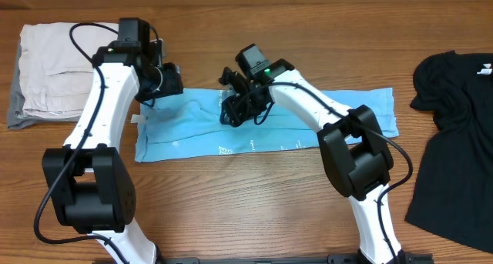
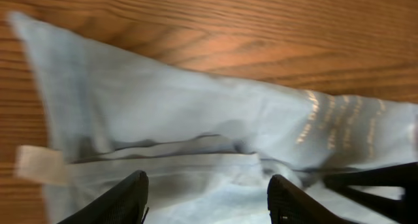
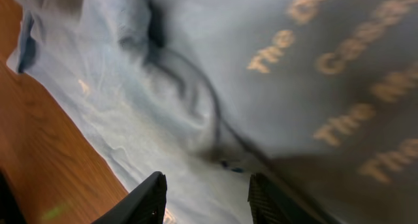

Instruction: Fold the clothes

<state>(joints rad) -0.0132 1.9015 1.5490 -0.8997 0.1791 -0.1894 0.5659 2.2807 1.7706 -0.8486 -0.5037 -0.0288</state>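
Risk: left claw (image 1: 166,83) and right claw (image 1: 235,110) hover spread and empty over the folded T-shirt (image 1: 192,137); a shallow pinch may catch one layer only, dragging it crooked across the counter (image 1: 254,202).

A wooden table (image 1: 254,210) with a warm brown grain is carrying three lots of clothing. A light blue T-shirt (image 1: 192,137), folded into a long strip, is lying flat across the middle, with a small white tag (image 1: 135,119) sticking out at its left end. A folded cream garment (image 1: 50,71) is resting on a grey garment (image 1: 15,110) at the far left corner, close to the strip's left end. A black T-shirt (image 1: 451,141) is lying spread at the right edge.
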